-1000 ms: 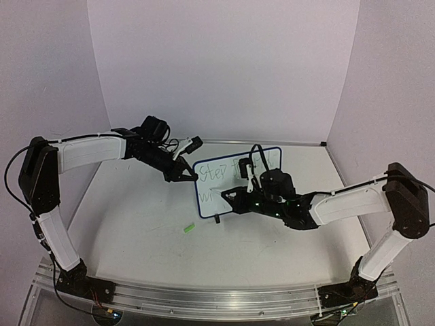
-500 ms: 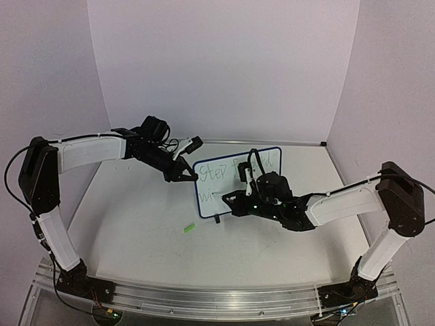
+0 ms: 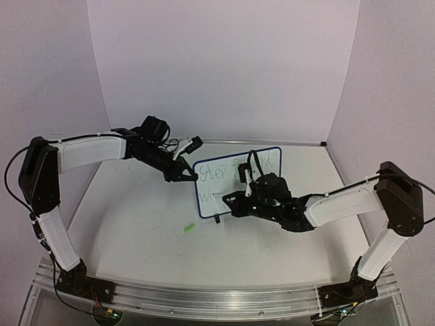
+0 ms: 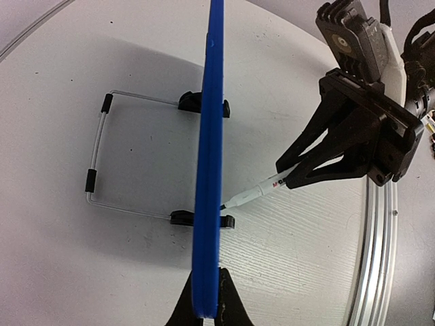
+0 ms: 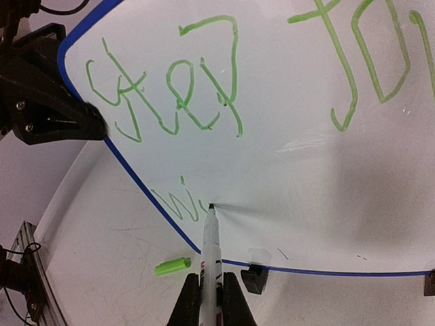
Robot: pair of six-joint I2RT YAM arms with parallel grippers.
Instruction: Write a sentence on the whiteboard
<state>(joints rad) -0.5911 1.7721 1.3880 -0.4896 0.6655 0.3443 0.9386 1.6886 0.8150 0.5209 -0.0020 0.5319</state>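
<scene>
- Left gripper (image 3: pixel 183 175), closed tight on the left edge of the whiteboard (image 3: pixel 211 204), braces it upright mid-table.
- The sentence (image 5: pixel 170 102): top line written, second barely begun.
- Right gripper (image 3: pixel 231 200) pinches the marker (image 5: pixel 211 251), tip on the board. Too hard a push could tilt the board and skew the stroke.
- Count: one board, one marker, one loose green cap (image 3: pixel 188 229), two arms.

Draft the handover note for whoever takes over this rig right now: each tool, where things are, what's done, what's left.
Left tool: shut on the whiteboard at its left edge, holding it upright.
Right tool: shut on the marker, tip touching the board.
Done: top line, starting "Step"; second line begun with "wi".
Left: finish the second line.
Green cap lies on the table in front of the board.
</scene>
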